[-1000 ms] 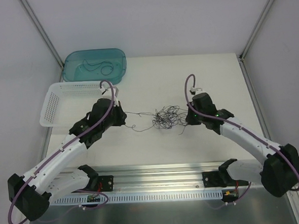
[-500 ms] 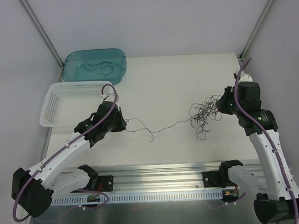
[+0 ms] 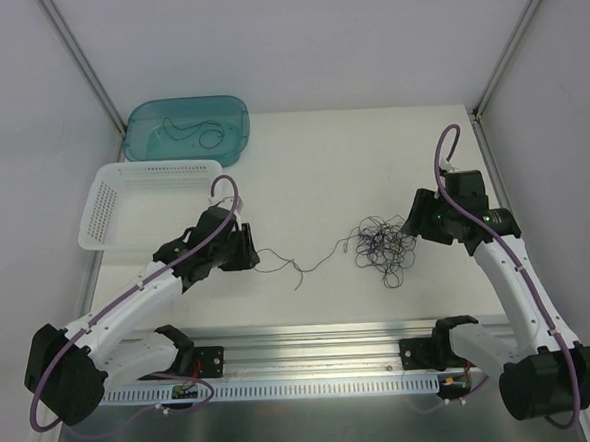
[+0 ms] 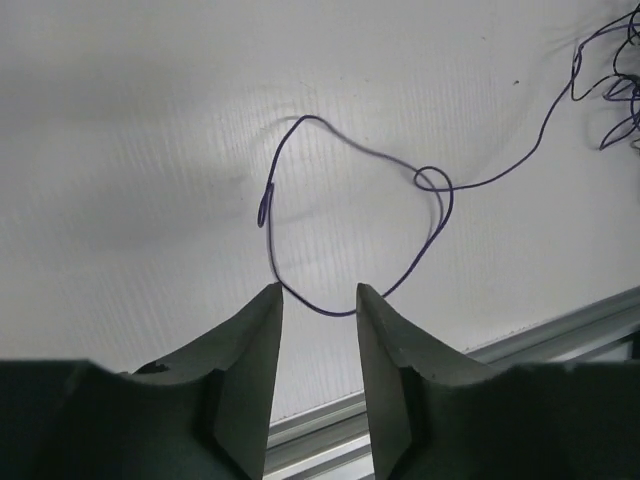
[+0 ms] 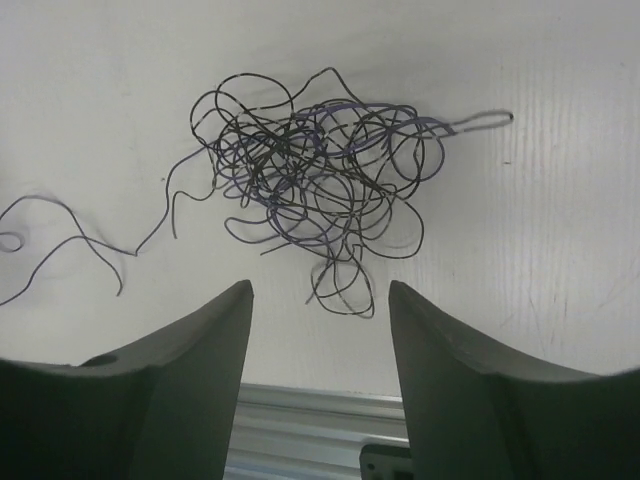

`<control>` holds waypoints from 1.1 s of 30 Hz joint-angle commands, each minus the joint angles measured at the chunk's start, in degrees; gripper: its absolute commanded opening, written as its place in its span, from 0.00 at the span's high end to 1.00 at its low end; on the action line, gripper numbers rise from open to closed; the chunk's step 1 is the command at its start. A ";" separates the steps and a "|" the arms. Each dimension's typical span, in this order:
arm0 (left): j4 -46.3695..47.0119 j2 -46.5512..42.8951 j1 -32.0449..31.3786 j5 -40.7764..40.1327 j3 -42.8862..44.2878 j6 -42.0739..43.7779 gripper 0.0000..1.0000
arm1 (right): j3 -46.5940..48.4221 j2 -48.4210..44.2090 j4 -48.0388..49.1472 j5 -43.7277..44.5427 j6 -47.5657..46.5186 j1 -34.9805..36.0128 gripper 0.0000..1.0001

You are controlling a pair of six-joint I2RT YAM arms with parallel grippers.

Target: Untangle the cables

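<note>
A loose tangle of thin dark cables (image 3: 382,247) lies on the white table, right of centre. One single strand (image 3: 313,263) runs out of it to the left. My left gripper (image 3: 251,255) is open. In the left wrist view that strand (image 4: 441,214) forms a loop lying on the table. Its lowest bend crosses just beyond my left gripper (image 4: 318,293), and I see nothing pinching it. My right gripper (image 3: 412,224) is open too. In the right wrist view the tangle (image 5: 310,170) lies just ahead of my right gripper (image 5: 318,290), with nothing between its fingers.
A teal bin (image 3: 139,125) at the back left holds a couple of thin cables. A white mesh basket (image 3: 99,208) stands in front of it, just behind the left arm. An aluminium rail (image 3: 312,340) runs along the near table edge.
Both grippers have opened and let go. The right arm first dragged the tangle to the right, drawing one strand out, then came back a little left. The strand now lies slack.
</note>
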 commanded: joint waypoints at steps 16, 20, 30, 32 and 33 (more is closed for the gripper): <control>5.82 8.02 -13.79 3.45 14.28 18.28 0.14 | 0.98 -3.09 -0.60 4.66 2.70 11.33 0.03; 11.95 17.51 -15.38 5.73 18.76 19.78 0.16 | 0.71 -3.71 -1.39 5.71 4.45 13.27 0.00; 16.63 38.87 -16.61 9.51 28.43 21.27 0.25 | -1.83 -6.69 -0.61 4.31 5.77 14.07 0.00; 16.81 40.64 -16.70 10.22 29.23 21.45 0.30 | -2.19 -6.43 -0.25 4.22 6.56 14.33 0.00; 16.90 42.21 -16.79 10.39 29.66 21.62 0.31 | -2.28 -6.43 0.10 4.13 6.83 14.33 0.01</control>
